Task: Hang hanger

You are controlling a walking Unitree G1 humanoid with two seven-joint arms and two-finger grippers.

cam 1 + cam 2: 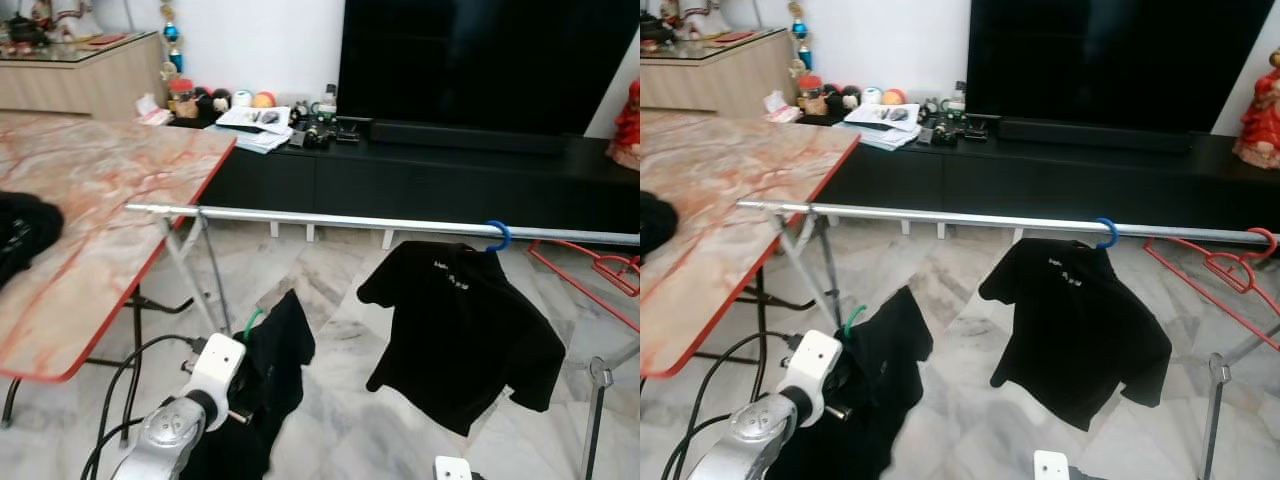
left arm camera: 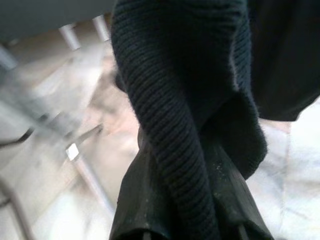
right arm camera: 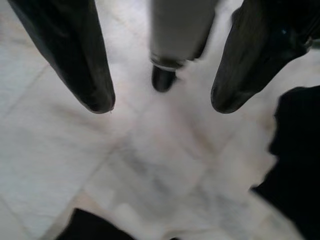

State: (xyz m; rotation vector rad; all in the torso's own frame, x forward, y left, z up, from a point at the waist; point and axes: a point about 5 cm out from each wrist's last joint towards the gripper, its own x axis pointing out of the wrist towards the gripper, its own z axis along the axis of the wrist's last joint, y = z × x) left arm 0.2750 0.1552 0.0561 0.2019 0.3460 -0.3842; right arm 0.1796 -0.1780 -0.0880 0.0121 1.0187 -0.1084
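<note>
Left arm holds a dark garment on a green hanger below the rail.

The left gripper (image 2: 185, 220) is clenched on the black garment (image 1: 265, 375) — up close its wrist view shows ribbed knit pinched between the fingers, while the head views show the green hanger (image 1: 250, 322) hook pointing up, under the near-left part of the rail (image 1: 330, 221), not touching it. Further right a black shirt (image 1: 462, 330) hangs there — the right gripper (image 3: 157, 107) is released, fingers apart over the floor (image 3: 150, 165).
</note>
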